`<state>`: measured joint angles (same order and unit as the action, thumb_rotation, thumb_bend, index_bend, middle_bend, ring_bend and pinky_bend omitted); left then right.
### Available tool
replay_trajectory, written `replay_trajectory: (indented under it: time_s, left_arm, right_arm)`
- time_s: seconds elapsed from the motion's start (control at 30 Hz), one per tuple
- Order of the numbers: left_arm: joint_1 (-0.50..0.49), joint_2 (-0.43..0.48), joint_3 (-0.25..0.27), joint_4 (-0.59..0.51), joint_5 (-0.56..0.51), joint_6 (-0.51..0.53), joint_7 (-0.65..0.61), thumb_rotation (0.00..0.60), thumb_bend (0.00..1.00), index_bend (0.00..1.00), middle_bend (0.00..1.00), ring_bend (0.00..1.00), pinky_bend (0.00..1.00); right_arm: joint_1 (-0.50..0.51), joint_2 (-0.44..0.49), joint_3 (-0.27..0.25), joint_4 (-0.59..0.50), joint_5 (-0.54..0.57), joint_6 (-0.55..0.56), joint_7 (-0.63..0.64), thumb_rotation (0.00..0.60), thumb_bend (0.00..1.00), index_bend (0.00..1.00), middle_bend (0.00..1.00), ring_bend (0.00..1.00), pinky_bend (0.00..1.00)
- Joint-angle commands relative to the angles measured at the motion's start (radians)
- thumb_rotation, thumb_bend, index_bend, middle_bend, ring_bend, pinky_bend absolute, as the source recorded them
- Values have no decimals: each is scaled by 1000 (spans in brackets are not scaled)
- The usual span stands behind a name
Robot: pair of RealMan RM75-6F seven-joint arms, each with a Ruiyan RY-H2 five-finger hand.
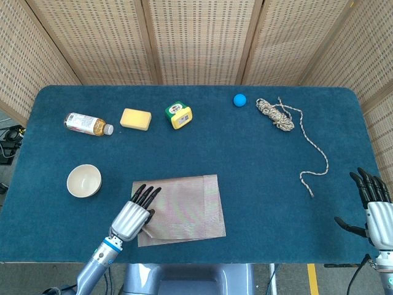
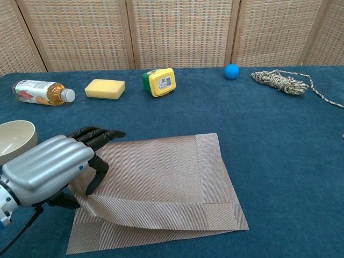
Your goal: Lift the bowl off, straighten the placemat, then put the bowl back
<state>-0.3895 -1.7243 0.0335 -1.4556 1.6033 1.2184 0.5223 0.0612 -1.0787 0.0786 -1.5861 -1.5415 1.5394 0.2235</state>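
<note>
Placemat (image 2: 161,177) lies on the bench's (image 1: 258,153) near edge, its left edge lifted by the left hand (image 2: 51,169); the chest view shows this fold best. Bowl (image 1: 83,180) sits just left. Right hand (image 1: 374,206) is spread wide, holding nothing.

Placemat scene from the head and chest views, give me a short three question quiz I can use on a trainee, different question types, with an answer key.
1. True or false: the cream ceramic bowl sits on the woven beige placemat.
2. Multiple choice: what does the left hand hold? A) the placemat's left edge, B) the yellow sponge, C) nothing.
3. Fill in: the small blue ball lies just left of the coiled ____.

Key:
1. False; it stands on the blue cloth table, left of the placemat and apart from it.
2. A; the fingers have the edge raised and folded. The right hand is open at the table's right end.
3. Rope.
</note>
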Motion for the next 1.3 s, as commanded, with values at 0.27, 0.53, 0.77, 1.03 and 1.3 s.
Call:
replay_trajectory:
  time_s: [0.27,0.53,0.77,1.03,1.3]
  left_arm:
    - [-16,89,-39,-113,38,53,4,600,556,708,0,0,0]
    - [-39,145,-93,-171,15,52,9,600,578,678,0,0,0]
    - [-104,209,-210,-240,-79,-6,40,600,577,677,0,0,0]
    - [-170,220,-328,-233,-278,-79,46,600,575,668,0,0,0]
    - [-238,164,-425,-132,-528,-122,19,600,572,662,0,0,0]
  right_arm:
    - [-2,4,0,-5,-1,4,1,600,96,21,0,0,0]
    - [-4,7,0,-7,1,5,4,600,96,21,0,0,0]
    - [0,9,2,-5,7,-5,8,600,96,21,0,0,0]
    - [10,7,9,9,35,-35,17,600,96,21,0,0,0]
    - [23,-4,12,22,59,-70,3,600,96,21,0,0,0]
